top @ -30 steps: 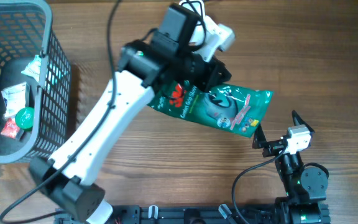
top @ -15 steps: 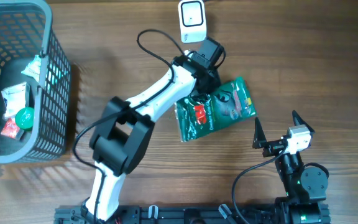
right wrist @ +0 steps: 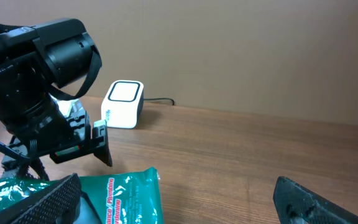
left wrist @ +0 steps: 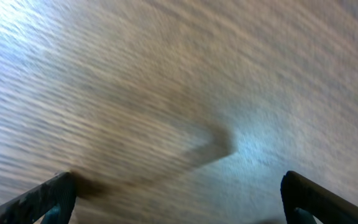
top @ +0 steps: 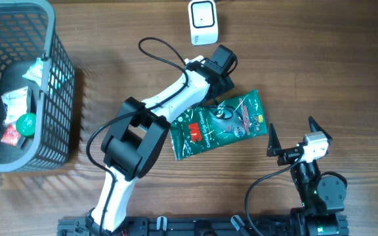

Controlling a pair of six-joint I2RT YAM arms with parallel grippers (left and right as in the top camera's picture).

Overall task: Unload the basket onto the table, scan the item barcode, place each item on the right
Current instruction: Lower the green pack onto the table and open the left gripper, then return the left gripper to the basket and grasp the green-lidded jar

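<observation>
One green pouch (top: 223,124), partly hidden under the left arm (top: 176,105); one white scanner (top: 203,21). Left gripper (left wrist: 179,205) and right gripper (top: 291,128) both spread wide, empty. Left wrist view blurred.

Left arm (top: 143,141): white links with black joints, base at the near edge left of centre. The upper link rises to a black elbow, and the white forearm (top: 179,98) runs far and right to a black wrist (top: 218,62) near mid-scene. Left gripper (left wrist: 179,208): jaws spread wide with nothing between them; both dark fingertips (left wrist: 48,199) show at the lower corners of its blurred wrist view. Right arm (top: 320,190): black, folded compactly over its base at the near right corner. Right gripper (top: 291,131): aimed far and slightly left, jaws wide apart and empty; its dark fingers (right wrist: 42,205) sit at the lower corners of its wrist view. The two arms stand well apart.
</observation>
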